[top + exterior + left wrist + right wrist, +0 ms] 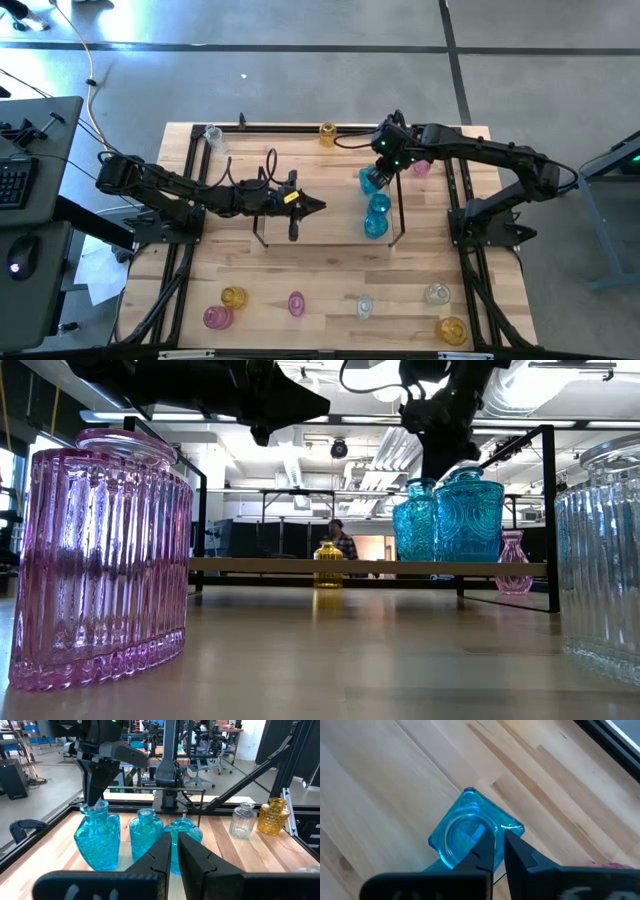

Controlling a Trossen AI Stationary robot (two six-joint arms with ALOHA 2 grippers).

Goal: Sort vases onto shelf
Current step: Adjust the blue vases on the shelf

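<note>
Loose vases stand around the shelf (330, 215): a yellow vase (328, 133) and a pink vase (421, 168) at the far edge of the table (320, 280), and more along the near edge (pink, yellow and clear ones). Three blue vases stand in a row on the shelf, and the right gripper (378, 172) is at the rim of the end blue vase (372, 181), its fingers almost together, one dipping inside the mouth. The left gripper (318, 207) hangs over the middle of the shelf, pressed together and holding nothing.

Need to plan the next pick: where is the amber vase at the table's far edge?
In the high view the amber vase stands at the table's far edge, just left of the right gripper, outside the shelf.
</note>
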